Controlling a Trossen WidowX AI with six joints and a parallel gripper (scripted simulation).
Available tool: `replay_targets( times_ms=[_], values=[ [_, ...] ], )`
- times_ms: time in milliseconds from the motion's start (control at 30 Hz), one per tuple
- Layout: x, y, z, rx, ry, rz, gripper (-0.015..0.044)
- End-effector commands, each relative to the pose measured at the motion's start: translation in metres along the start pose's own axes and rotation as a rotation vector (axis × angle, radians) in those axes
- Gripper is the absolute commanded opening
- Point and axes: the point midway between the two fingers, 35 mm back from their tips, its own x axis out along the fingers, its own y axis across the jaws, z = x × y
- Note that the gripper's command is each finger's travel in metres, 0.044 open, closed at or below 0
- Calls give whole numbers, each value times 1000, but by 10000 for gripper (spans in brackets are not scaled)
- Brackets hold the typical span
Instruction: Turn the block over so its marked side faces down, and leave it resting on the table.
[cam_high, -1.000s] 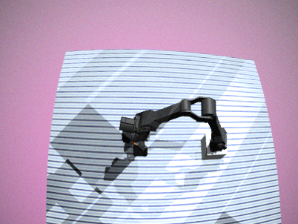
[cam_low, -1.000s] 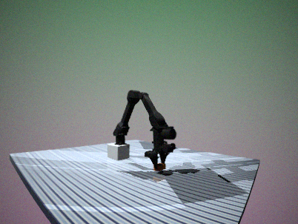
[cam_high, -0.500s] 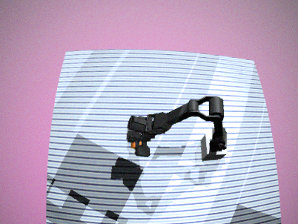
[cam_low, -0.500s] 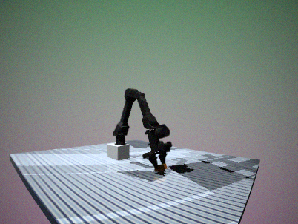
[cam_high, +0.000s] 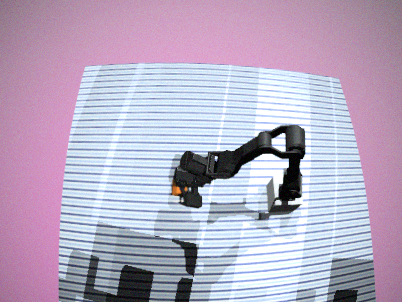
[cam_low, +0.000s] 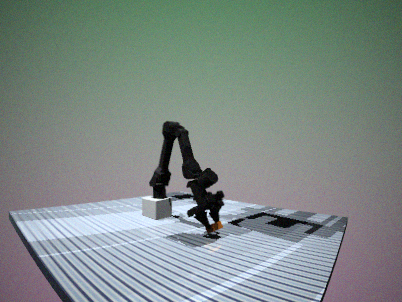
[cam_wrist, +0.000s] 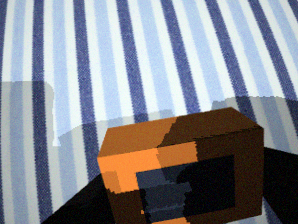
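Observation:
An orange block (cam_high: 176, 191) (cam_low: 216, 226) (cam_wrist: 120, 167) is held between the fingers of my gripper (cam_high: 184, 193) (cam_low: 213, 227) (cam_wrist: 180, 167). The gripper is shut on it and leans at a slant. The block's dark square mark (cam_wrist: 212, 185) is on the face turned toward the wrist camera. In the exterior view the block appears tilted and slightly above the striped table (cam_high: 130, 150) (cam_low: 125, 255) (cam_wrist: 150, 60). The lower part of the block is cut off in the wrist view, and the gripper partly covers it in the top view.
The arm's pale base box (cam_high: 270, 192) (cam_low: 157, 208) stands on the table, to the right of the gripper in the top view and to its left in the exterior view. Dark and grey shadow patches lie across the striped top.

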Motion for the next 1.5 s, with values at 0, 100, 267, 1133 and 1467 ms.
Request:
replay_targets(
  times_ms=[0,100,267,1133,1467],
  values=[
    [5,0,0,-3,-35,5,0],
    [13,0,-1,-1,-78,5,0],
    [24,-1,-2,2,-150,6,0],
    [28,0,-18,-1,-518,7,0],
    [19,1,-19,-4,-590,6,0]
  ],
)
